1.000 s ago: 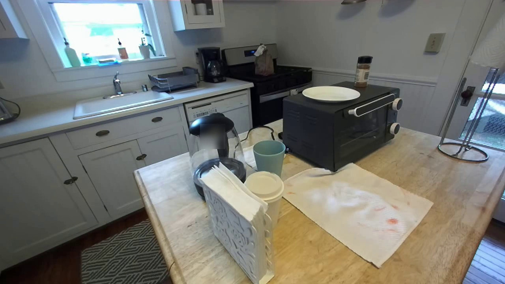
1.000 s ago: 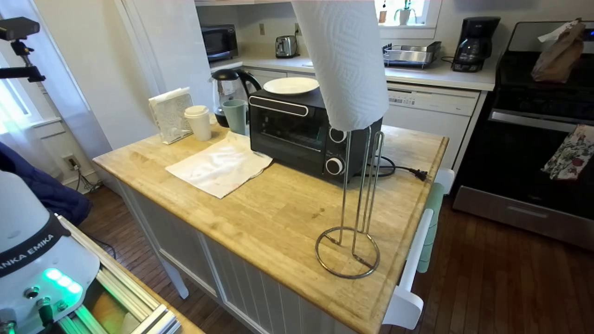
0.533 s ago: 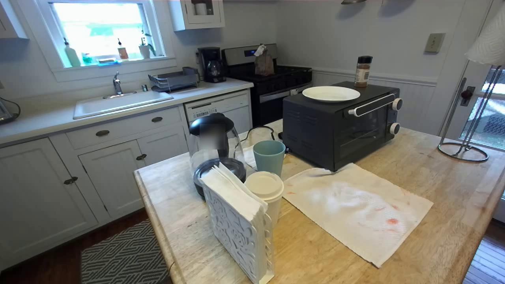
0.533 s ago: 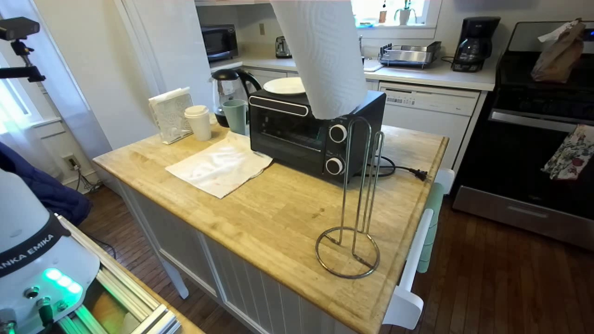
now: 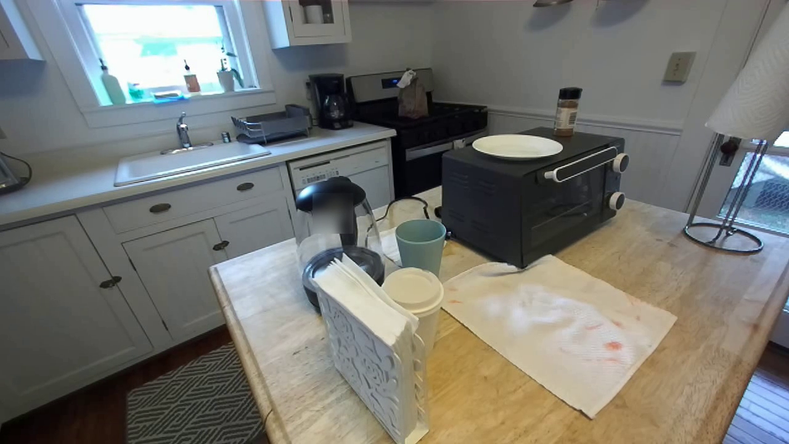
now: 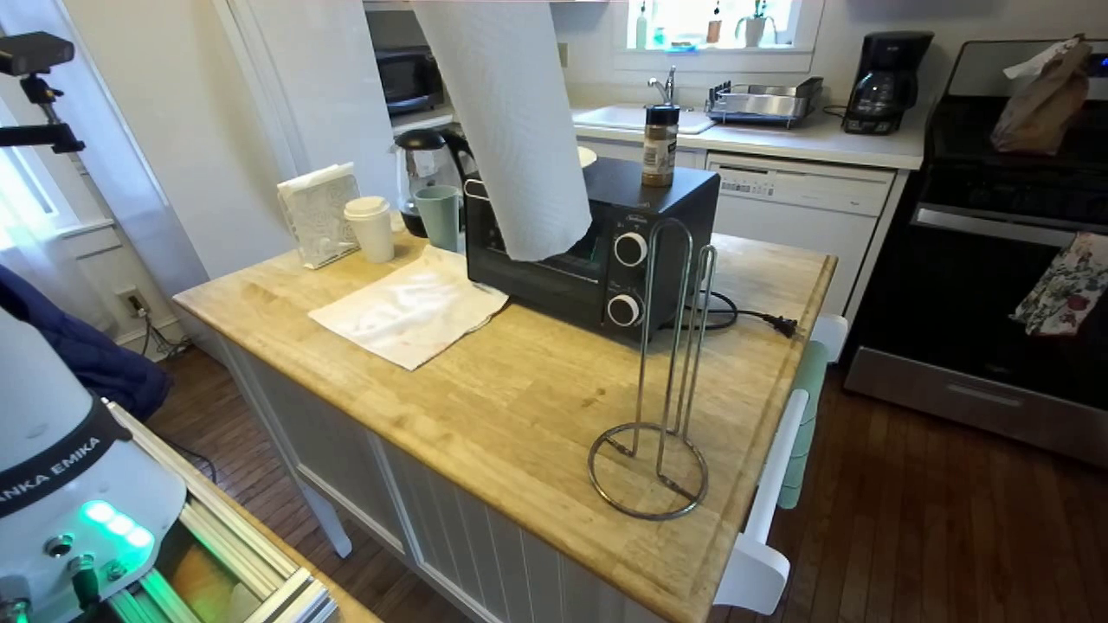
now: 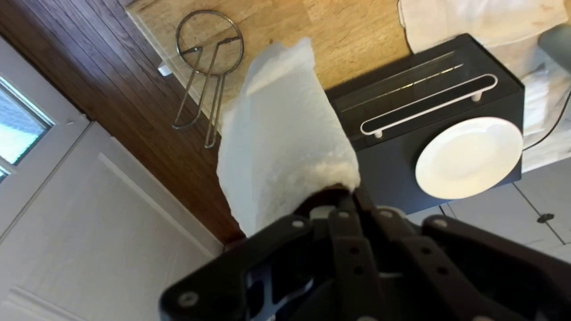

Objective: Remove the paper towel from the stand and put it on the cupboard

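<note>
The paper towel roll (image 6: pixel 511 130) hangs tilted in the air in front of the black toaster oven, off its stand. It also shows in an exterior view (image 5: pixel 757 95) and in the wrist view (image 7: pixel 287 142). The wire stand (image 6: pixel 675 363) stands bare on the wooden top of the white island (image 6: pixel 519 415). My gripper (image 7: pixel 355 195) is shut on the wall of the roll at the open end of its core. The gripper and the roll's upper end are out of frame in both exterior views. White cupboards (image 5: pixel 179 265) stand under the sink counter.
The black toaster oven (image 6: pixel 554 260) carries a white plate (image 5: pixel 518 147) and a spice jar (image 6: pixel 660 147). A used paper sheet (image 6: pixel 411 307) lies beside it. A glass kettle (image 5: pixel 339 246), green cup (image 5: pixel 420 243), lidded cup (image 5: pixel 413 296) and napkin holder (image 5: pixel 376 357) stand at one end.
The roll has moved from above the stand leftward across the oven front, and has come lower in the last half second. The spice jar shows now; the plate is mostly covered. The stand has not moved.
</note>
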You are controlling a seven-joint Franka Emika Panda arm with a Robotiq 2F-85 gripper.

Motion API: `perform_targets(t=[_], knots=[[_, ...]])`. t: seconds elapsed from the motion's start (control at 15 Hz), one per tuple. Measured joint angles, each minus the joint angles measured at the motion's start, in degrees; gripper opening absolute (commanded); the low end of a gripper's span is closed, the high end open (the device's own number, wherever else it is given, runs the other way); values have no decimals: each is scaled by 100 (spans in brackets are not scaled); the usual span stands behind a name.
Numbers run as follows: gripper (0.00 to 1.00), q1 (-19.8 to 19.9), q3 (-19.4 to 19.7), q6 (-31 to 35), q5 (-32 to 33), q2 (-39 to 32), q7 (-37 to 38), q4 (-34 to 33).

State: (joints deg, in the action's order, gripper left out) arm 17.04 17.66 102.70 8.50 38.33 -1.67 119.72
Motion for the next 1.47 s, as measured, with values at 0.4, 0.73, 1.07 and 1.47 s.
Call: perform_targets(t=[0.4, 0.73, 1.07, 1.47], knots=[[1, -234, -6, 19, 0, -226, -152, 481], [1, -250, -6, 220, 0, -564, -194, 837], [1, -249, -9, 832, 0, -839, -216, 1212], [1, -249, -18, 1409, 0, -1122, -217, 1613]])
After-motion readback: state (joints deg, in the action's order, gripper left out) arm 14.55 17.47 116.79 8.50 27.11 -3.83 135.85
